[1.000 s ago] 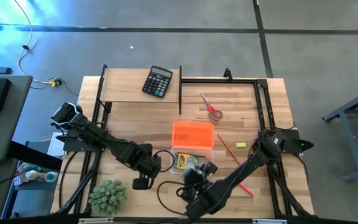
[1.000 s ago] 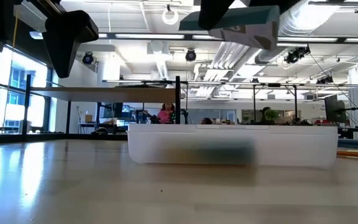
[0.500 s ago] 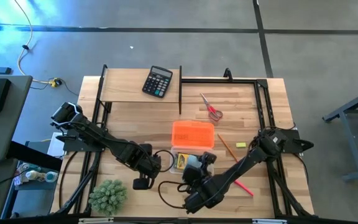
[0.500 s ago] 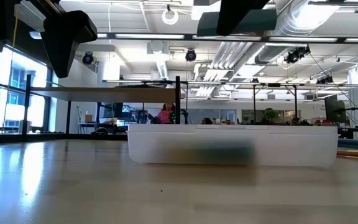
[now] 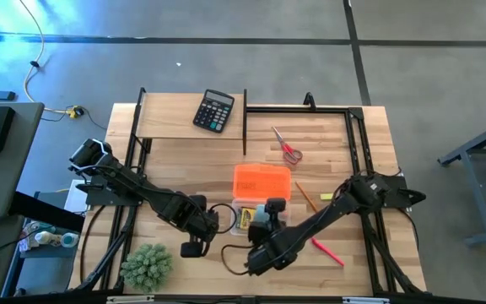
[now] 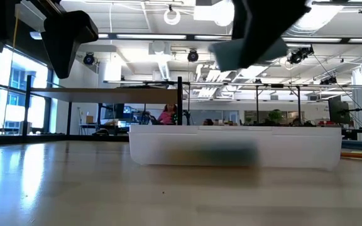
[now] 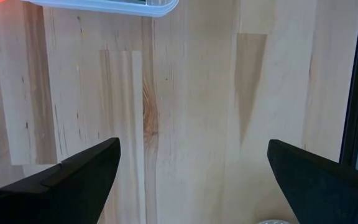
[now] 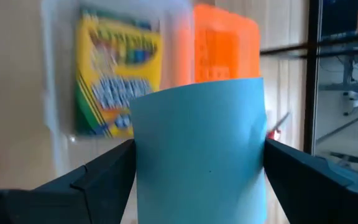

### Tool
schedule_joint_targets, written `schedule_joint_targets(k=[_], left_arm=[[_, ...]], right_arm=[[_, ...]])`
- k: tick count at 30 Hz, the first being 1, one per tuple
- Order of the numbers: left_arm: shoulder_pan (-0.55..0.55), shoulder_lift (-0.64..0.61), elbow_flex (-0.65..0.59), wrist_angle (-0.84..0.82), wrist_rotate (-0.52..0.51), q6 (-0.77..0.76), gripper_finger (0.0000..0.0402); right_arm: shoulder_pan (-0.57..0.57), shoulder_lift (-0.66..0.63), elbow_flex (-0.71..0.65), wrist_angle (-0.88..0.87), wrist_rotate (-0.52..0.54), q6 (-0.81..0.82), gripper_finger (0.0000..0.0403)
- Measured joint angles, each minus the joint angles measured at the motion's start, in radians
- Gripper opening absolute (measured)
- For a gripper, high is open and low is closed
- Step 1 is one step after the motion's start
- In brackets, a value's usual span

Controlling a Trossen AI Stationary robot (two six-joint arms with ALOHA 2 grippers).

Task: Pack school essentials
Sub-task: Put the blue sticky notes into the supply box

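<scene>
My right gripper [image 5: 265,216] [image 8: 199,155] is shut on the light-blue note pad [image 8: 201,137] and hovers at the right side of the clear box [image 5: 241,208]. The yellow-green crayon pack [image 8: 115,81] [image 5: 247,220] lies flat in that box. The box's orange lid [image 5: 261,181] lies just beyond. On the table lie the red-handled scissors [image 5: 289,150], pencil [image 5: 308,199], yellow eraser [image 5: 326,196] and red pen [image 5: 327,251]. My left gripper [image 5: 193,247] [image 7: 191,152] waits open over bare wood, left of the box. My right gripper pinches the note pad between its two fingers, one on each opposite side edge [image 8: 143,162]. The pad bows outward between them and is lifted clear of the table. It hangs over the clear box just right of the crayon pack.
A black calculator [image 5: 214,111] sits on the raised shelf at the far left. The green spiky plant [image 5: 148,266] stands at the near left corner. A black metal frame [image 5: 245,127] borders the table. Bare wood shows between the box and the plant.
My right gripper has carried the note pad from near the table's near edge toward the far edge, up to the clear box. It has stayed shut on the pad. My left arm has kept still.
</scene>
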Motion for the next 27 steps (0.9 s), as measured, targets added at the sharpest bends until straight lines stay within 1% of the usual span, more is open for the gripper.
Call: schedule_joint_targets(k=[7, 11, 16, 19, 22, 27], left_arm=[[0.000, 0.000, 0.000, 0.018, 0.000, -0.002, 0.0395], [0.005, 0.000, 0.000, 0.032, 0.000, -0.003, 0.0395], [0.016, 0.000, 0.000, 0.035, 0.001, -0.011, 0.0395], [0.021, 0.000, 0.000, 0.035, 0.001, -0.033, 0.0395], [0.024, 0.000, 0.000, 0.035, 0.001, -0.045, 0.0395], [0.024, 0.000, 0.000, 0.034, 0.001, -0.047, 0.0395]], right_arm=[[-0.024, -0.190, -0.254, 0.010, -0.030, 0.064, 0.0325], [-0.040, -0.330, -0.384, 0.083, -0.063, 0.090, 0.0325], [-0.070, -0.499, -0.547, 0.303, -0.150, 0.094, 0.0325], [-0.090, -0.561, -0.640, 0.472, -0.224, 0.090, 0.0325], [-0.107, -0.583, -0.718, 0.621, -0.296, 0.068, 0.0325], [-0.117, -0.583, -0.825, 0.866, -0.381, 0.048, 0.0325]])
